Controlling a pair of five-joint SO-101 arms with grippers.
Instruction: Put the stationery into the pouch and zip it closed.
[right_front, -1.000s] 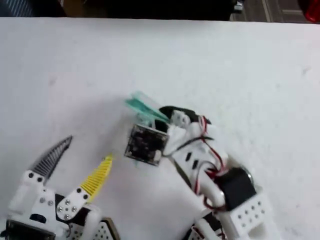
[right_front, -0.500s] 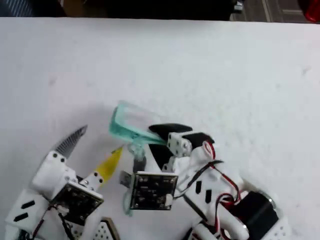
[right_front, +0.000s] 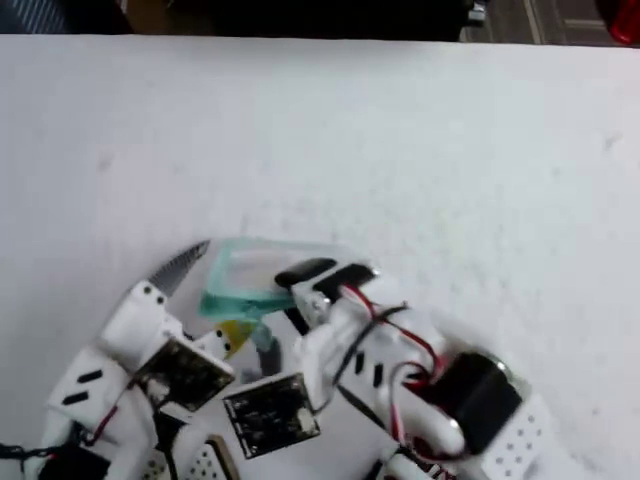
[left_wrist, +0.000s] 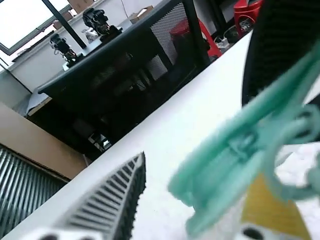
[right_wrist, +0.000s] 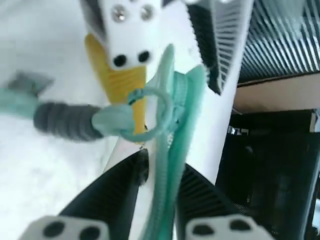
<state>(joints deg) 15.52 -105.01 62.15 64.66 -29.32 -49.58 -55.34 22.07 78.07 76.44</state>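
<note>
Within the last second the clear, teal-edged pouch (right_front: 255, 270) was drawn towards the lower left of the high view, its zip edge pinched in the closed right gripper (right_wrist: 165, 167). The open left gripper (right_front: 218, 292) was brought astride the zip pull (right_wrist: 150, 112), likely ready for zipping.

Your clear teal-edged pouch (right_front: 255, 262) is held above the white table (right_front: 450, 130) near its front edge, left of middle. Your black-fingered right gripper (right_front: 288, 296) pinches its teal edge. Your left gripper (right_front: 225, 287) straddles its left end, grey and yellow fingers spread.
</note>
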